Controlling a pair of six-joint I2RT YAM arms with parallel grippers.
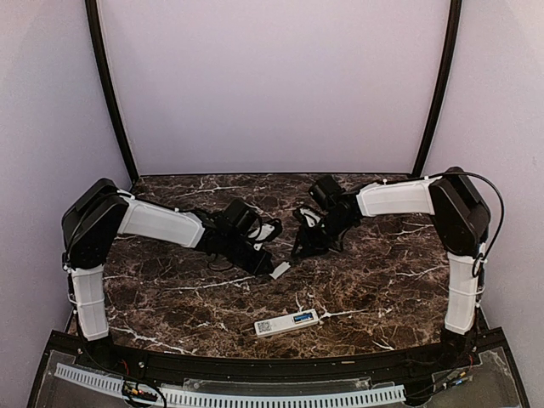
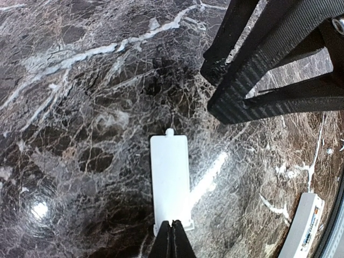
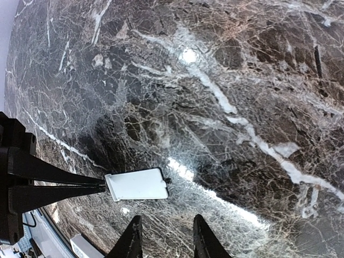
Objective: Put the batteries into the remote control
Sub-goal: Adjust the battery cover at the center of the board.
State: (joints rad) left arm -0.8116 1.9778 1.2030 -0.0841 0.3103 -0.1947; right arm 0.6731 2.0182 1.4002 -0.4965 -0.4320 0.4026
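- Top external view: the remote control (image 1: 287, 322) lies flat near the front edge of the dark marble bench (image 1: 382, 289), about midway between the two arm bases, with neither arm touching it.
- Farther in, the left tool (image 2: 172, 230) has its fingers pressed together, pinching one end of a flat white cover plate (image 2: 171, 177).
- Just beyond the plate and to its right, the right tool (image 3: 165, 234) hangs with its fingers spread over bare marble.
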